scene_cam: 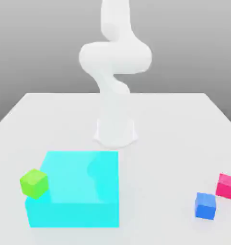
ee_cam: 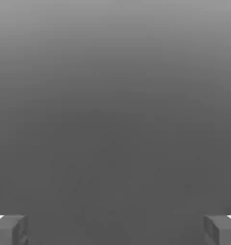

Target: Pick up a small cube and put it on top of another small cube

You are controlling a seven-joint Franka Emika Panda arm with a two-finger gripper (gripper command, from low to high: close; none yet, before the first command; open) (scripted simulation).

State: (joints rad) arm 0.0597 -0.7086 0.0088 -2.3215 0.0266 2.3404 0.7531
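The robot's arm [scene_cam: 115, 57] is plain white and smooth, built of thick, rounded segments with bulging, barrel-like joints. Its base [scene_cam: 115, 133] is white too, flaring at its foot. No edges are dark. The claw [ee_cam: 115, 232] has blocky, dark grey finger ends at four and eight o'clock in the hand view, each with a small white patch and angular, bevelled sides.

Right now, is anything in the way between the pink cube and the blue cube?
Nothing visible stands between the pink cube and the blue cube. The big cyan block is off toward the exterior view's left, with the green cube there too.
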